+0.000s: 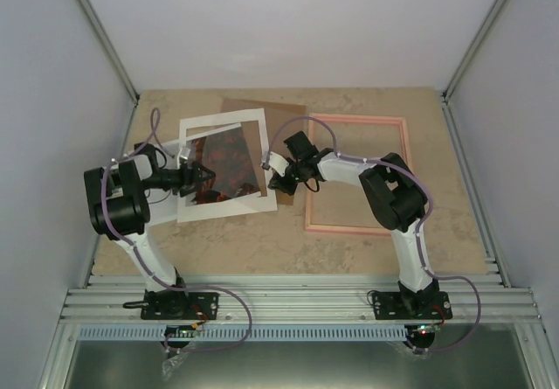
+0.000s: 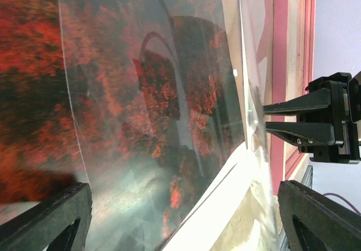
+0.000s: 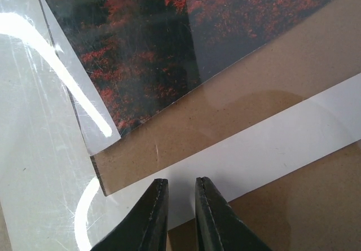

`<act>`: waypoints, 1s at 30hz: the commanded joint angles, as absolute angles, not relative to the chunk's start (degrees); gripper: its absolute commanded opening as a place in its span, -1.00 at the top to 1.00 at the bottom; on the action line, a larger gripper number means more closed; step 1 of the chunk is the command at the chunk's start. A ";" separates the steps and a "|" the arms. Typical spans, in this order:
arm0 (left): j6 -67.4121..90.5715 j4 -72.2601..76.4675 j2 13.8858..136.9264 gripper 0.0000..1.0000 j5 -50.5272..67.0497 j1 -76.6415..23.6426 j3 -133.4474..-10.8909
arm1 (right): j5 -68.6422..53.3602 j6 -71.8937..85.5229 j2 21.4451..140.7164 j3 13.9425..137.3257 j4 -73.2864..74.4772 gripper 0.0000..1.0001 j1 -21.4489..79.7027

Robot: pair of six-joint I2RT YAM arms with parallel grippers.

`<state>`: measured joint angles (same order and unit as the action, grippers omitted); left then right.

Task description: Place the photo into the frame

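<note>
The photo (image 1: 229,160), red foliage on dark ground, lies inside a white mat (image 1: 223,207) left of centre. The pink frame (image 1: 358,120) lies with nothing inside it on the table to the right. A clear sheet (image 2: 130,200) stands tilted over the photo (image 2: 158,93). My left gripper (image 1: 199,179) is at the mat's left edge, jaws wide open around the sheet's near edge (image 2: 183,189). My right gripper (image 1: 275,179) is at the mat's right edge, its fingers (image 3: 181,180) almost together on the clear sheet's edge (image 2: 256,121), above the white mat (image 3: 254,149).
A brown backing board (image 1: 284,112) lies under the mat, sticking out behind it and to its right (image 3: 225,104). Grey walls close in the table on the left, right and back. The pink frame (image 2: 279,65) is right beside the right gripper.
</note>
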<state>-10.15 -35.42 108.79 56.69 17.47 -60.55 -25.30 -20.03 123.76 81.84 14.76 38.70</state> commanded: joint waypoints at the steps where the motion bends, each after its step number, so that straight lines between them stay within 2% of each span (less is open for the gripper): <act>1: -5.66 -32.80 108.24 -0.82 55.14 14.45 -60.49 | -22.28 -21.08 128.71 80.05 21.45 0.66 39.02; 4: -3.82 -32.49 108.06 -0.68 52.68 13.43 -60.96 | -22.61 -21.09 128.72 80.23 21.50 0.66 39.11; 9: -2.96 -33.08 105.52 -0.31 53.84 13.45 -61.66 | -23.64 -21.05 127.76 81.17 22.17 0.61 39.11; 13: -2.80 -34.87 102.38 0.02 55.39 13.71 -62.07 | -25.00 -20.63 124.41 83.20 22.94 0.35 39.05; 15: -2.61 -35.31 100.43 0.05 55.79 13.79 -61.98 | -25.65 -20.21 121.62 84.13 22.87 0.17 38.96; 16: -2.60 -35.49 99.59 0.06 55.96 13.86 -61.95 | -26.06 -19.91 120.06 84.42 22.69 -0.03 38.75; 18: -2.63 -35.79 97.89 0.06 55.53 14.00 -61.71 | -27.47 -18.45 116.34 84.62 21.77 -0.29 37.89; 21: -2.82 -36.78 96.60 0.07 56.66 15.34 -61.65 | -33.27 -13.07 111.53 85.07 20.83 -0.54 34.46; 25: -2.08 -37.40 94.67 0.11 60.58 17.83 -61.87 | -41.42 -3.13 108.62 83.88 19.08 -0.63 29.03; 30: -1.03 -37.88 91.31 0.16 65.31 18.98 -61.74 | -49.06 13.05 106.90 76.29 11.71 -0.72 23.75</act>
